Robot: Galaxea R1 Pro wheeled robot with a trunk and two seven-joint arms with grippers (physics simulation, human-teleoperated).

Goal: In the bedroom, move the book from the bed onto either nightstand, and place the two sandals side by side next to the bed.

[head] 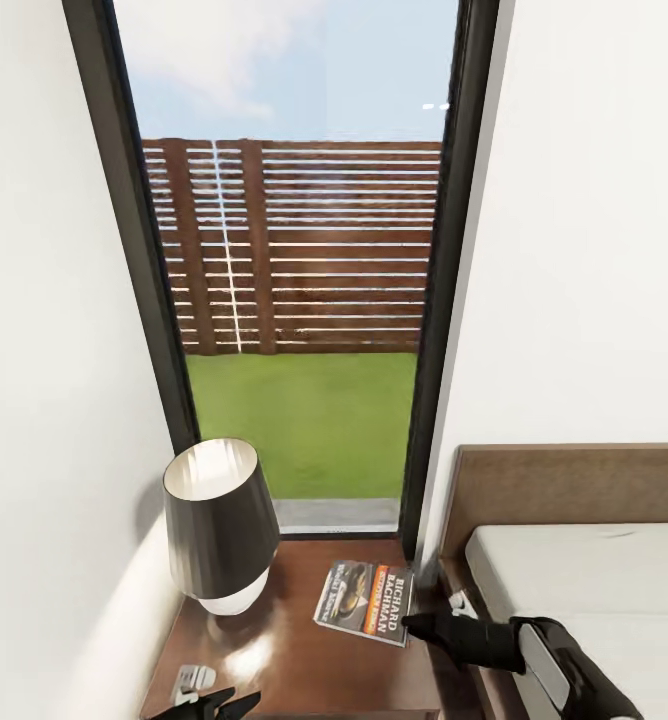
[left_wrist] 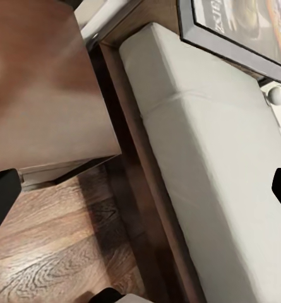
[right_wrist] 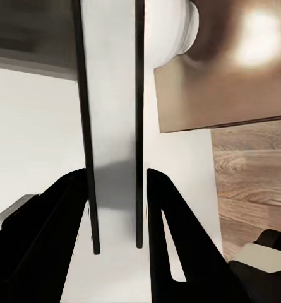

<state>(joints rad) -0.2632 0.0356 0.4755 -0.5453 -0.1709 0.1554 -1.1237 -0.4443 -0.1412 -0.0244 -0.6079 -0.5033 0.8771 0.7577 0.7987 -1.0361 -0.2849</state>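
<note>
The book [head: 366, 601] is held above the right part of the nightstand [head: 304, 670] worktop, beside the lamp [head: 219, 525] and close to the bed [head: 594, 580]. The right end effector [right_wrist: 115, 208] holds it by the edge: its fingers [right_wrist: 168, 214] sit narrow against both covers. A thick hardback is stiff and slick-covered, so a spine-side pinch seems safest. The left end effector [head: 214, 705] sits low at the nightstand's front, its opening probably wide, though poorly seen.

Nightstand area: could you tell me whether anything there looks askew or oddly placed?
The book is held above the nightstand beside the lamp, turned at an angle to the nightstand's edges, with its right edge between the fingers of the right end effector. Nothing looks spilled or damaged.
</note>
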